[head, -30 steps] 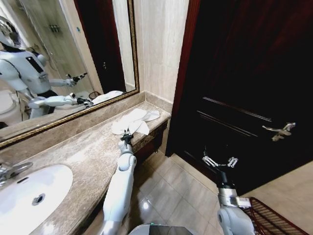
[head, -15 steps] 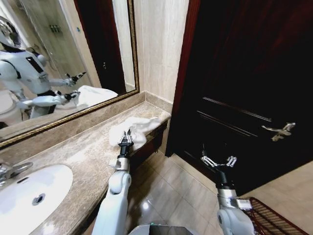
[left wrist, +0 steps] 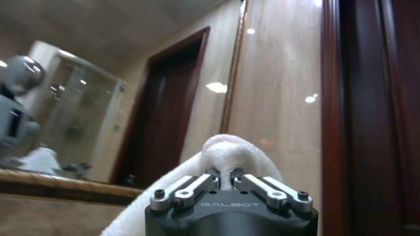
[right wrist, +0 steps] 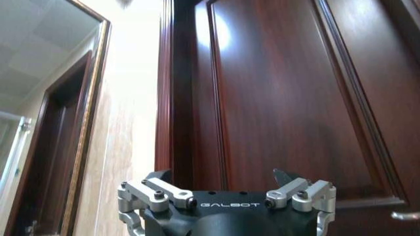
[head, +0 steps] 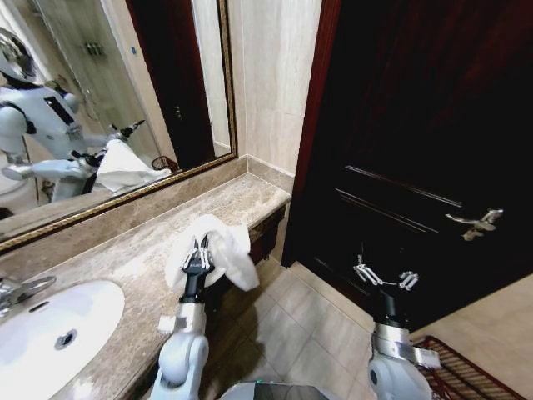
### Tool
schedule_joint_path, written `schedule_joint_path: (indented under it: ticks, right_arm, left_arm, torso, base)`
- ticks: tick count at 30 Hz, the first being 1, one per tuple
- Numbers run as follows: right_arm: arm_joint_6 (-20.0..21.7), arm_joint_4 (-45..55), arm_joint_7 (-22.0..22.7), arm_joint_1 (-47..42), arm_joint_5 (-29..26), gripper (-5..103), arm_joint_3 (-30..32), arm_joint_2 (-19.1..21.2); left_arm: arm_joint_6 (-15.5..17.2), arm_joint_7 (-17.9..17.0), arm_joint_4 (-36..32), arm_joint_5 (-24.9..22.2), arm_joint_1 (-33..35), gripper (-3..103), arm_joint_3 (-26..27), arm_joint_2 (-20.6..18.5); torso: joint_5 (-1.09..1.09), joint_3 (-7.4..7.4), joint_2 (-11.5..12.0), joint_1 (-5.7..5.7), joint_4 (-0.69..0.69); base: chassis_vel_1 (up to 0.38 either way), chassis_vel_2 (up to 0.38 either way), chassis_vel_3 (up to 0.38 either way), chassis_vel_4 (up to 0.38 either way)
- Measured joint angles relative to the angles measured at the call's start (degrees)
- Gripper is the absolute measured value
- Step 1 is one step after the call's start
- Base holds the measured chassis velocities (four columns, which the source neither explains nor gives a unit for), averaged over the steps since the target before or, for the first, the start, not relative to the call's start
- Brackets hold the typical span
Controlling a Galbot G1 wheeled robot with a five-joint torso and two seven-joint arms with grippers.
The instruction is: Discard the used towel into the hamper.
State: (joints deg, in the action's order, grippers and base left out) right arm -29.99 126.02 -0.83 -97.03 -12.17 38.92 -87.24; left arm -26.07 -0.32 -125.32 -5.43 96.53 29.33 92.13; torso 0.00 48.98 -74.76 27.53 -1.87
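Note:
My left gripper (head: pixel 197 247) is shut on the white towel (head: pixel 223 255), which hangs in folds above the marble counter's front edge. The left wrist view shows the towel (left wrist: pixel 226 152) bunched up between the closed fingers (left wrist: pixel 196 186) of that gripper (left wrist: pixel 229 181). My right gripper (head: pixel 385 277) stands open in front of the dark door, holding nothing; its spread fingers (right wrist: pixel 152 189) flank the gripper (right wrist: pixel 226 189) in the right wrist view. The hamper (head: pixel 454 371), a dark reddish open-weave basket, shows at the bottom right on the floor beside my right arm.
The marble counter (head: pixel 133 267) runs along the left with a white sink (head: pixel 50 329) and a tap (head: pixel 21 290). A gold-framed mirror (head: pixel 100 100) sits above it. A dark wooden door (head: pixel 416 150) with a lever handle (head: pixel 476 223) is ahead. Tiled floor (head: pixel 308 333) lies between.
My left gripper has lifted the towel off the counter's far end and pulled it back toward me. The right gripper has shifted slightly right and higher.

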Motion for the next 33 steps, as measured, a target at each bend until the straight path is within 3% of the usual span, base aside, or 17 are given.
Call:
schedule_joint_path:
  ticks: [3, 6, 8, 11, 22, 33]
  right_arm:
    - [-0.1, 0.8, -0.2, 0.0, -1.3, 100, 0.3, 0.3]
    - [-0.3, 0.9, -0.8, 0.0, -2.1, 100, 0.5, 0.4]
    - [-0.8, 1.1, -3.0, -0.2, -2.8, 100, 0.5, 0.6]
    - [-1.1, 1.3, -4.0, -0.4, -3.1, 100, 0.3, 0.5]
    - [-3.4, 0.4, -4.5, -1.8, -4.1, 100, 1.6, 0.2]
    - [-2.9, 1.4, -3.2, -2.2, -4.0, 100, 1.8, 0.2]
  left_arm:
    - [0.2, -5.1, -1.9, 2.8, 2.2, 7, -0.2, 0.0]
    - [0.4, -6.0, -3.8, 3.1, 3.2, 7, -0.1, 0.0]
    - [1.8, -6.8, -5.9, 0.6, 4.3, 7, -0.7, 0.0]
    - [1.9, -6.7, -5.9, 0.7, 4.6, 7, -0.6, 0.0]
    - [0.9, -4.5, -4.4, 8.3, 5.3, 7, -1.0, 0.0]
    - [0.3, -4.5, -1.4, 8.4, 3.9, 7, -1.9, 0.0]
  torso:
    - [-0.01, 0.0, 0.0, 0.0, 0.0]
    - [0.0, 0.01, 0.0, 0.01, 0.0]
    - [0.02, 0.01, 0.0, 0.01, 0.0]
    - [0.0, 0.0, 0.0, 0.01, 0.0]
    - [0.01, 0.01, 0.0, 0.01, 0.0]
    - [0.0, 0.01, 0.0, 0.02, 0.0]
  base:
    - [0.0, 0.0, 0.0, 0.0]
    - [0.0, 0.0, 0.0, 0.0]
    - [0.0, 0.0, 0.0, 0.0]
    - [0.0, 0.0, 0.0, 0.0]
    - [0.0, 0.0, 0.0, 0.0]
    - [-0.037, -0.038, -0.03, -0.037]
